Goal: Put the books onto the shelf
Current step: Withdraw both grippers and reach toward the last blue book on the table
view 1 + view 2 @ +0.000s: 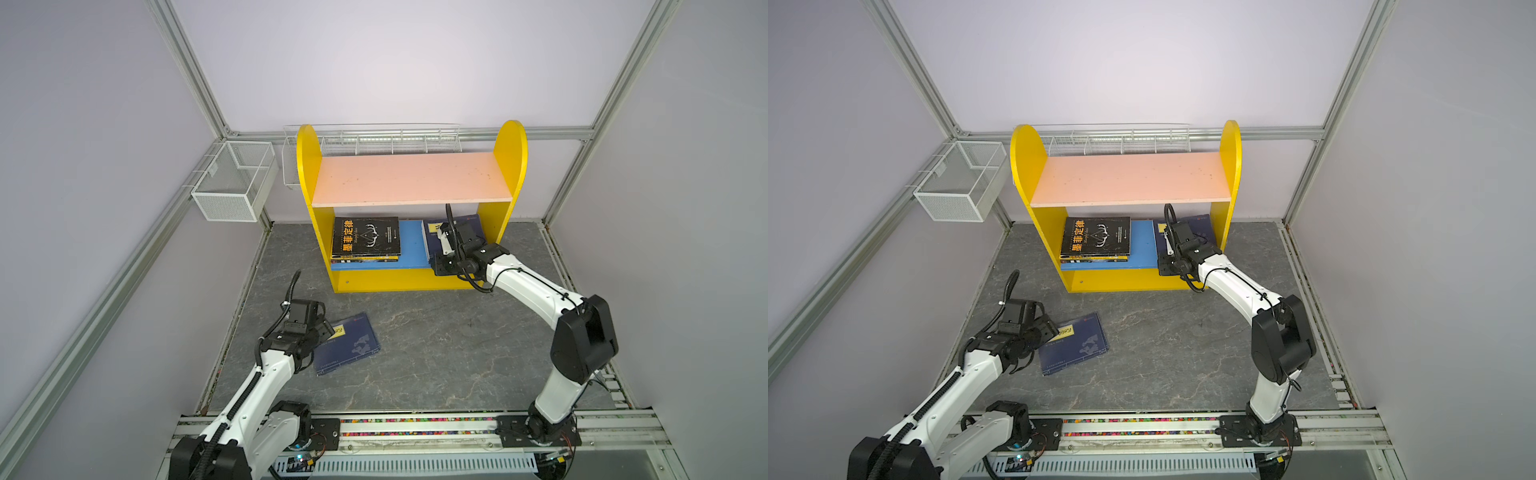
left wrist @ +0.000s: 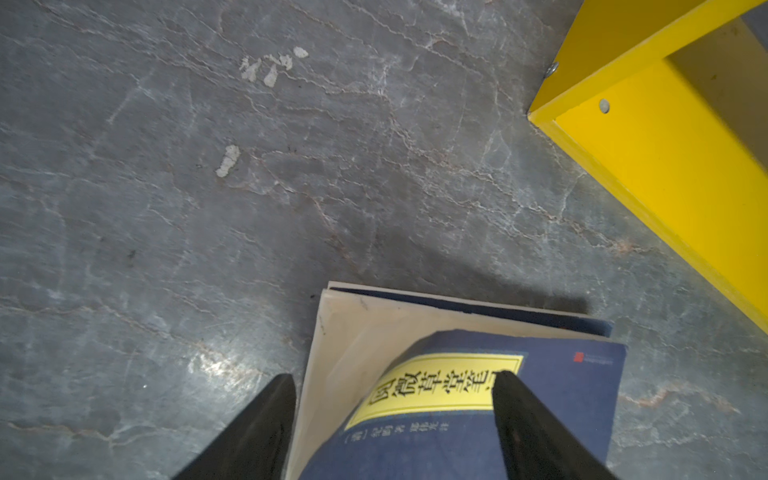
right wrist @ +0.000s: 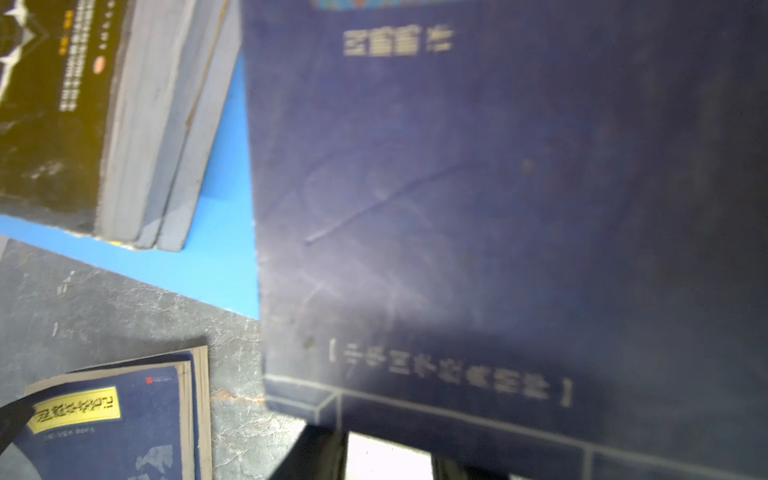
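Looks nearly done: stack (image 1: 365, 239) at nine o'clock and navy book (image 3: 457, 208) at three on the shelf (image 1: 307, 166), right jaws unreadable, last two books at seven o'clock between open left jaws.

Bright even light, wide-angle bowing at edges, right wrist view blurred, glare on floor (image 2: 214, 365)
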You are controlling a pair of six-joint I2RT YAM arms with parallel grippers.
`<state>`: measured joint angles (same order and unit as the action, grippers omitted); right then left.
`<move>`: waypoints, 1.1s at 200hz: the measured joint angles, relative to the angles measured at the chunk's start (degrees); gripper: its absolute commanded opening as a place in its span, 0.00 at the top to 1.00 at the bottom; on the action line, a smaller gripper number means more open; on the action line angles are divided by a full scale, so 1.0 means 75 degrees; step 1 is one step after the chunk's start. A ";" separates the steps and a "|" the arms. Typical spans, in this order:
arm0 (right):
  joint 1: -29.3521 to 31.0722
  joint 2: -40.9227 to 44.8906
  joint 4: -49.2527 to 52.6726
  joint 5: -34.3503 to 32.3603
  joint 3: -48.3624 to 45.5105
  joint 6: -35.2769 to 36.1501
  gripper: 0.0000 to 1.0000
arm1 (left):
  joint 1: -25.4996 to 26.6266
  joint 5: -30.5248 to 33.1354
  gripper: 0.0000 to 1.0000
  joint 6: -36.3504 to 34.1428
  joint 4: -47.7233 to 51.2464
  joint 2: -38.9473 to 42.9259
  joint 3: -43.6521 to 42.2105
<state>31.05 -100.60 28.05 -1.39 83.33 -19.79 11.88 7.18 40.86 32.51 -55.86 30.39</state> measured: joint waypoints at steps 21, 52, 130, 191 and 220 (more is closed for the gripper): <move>0.0391 0.0411 -0.0160 0.0326 -0.0536 0.0376 0.47 | -0.0006 0.0003 0.25 -0.0003 0.0003 -0.0137 0.0000; 0.1635 0.0609 -0.0254 0.1204 -0.0991 0.1058 0.43 | -0.0035 0.0006 0.27 -0.0061 -0.0012 -0.0490 0.0000; 0.2465 -0.1241 -0.0012 0.2745 -0.0510 0.2142 0.41 | -0.0096 -0.0973 0.43 -0.0545 -0.0469 -0.2224 0.0367; 0.2107 -0.2270 0.0172 0.3806 -0.0064 0.2439 0.40 | 0.0114 -0.2005 0.51 -0.0950 -0.1008 -0.2978 0.0746; 0.1757 -0.2448 0.0175 0.3966 -0.0076 0.2407 0.41 | 0.0423 -0.2119 0.57 -0.1078 -0.0918 -0.3075 0.0874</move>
<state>44.23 -118.96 29.36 28.36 82.76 -1.74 15.05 -8.71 32.77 25.63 -78.91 36.95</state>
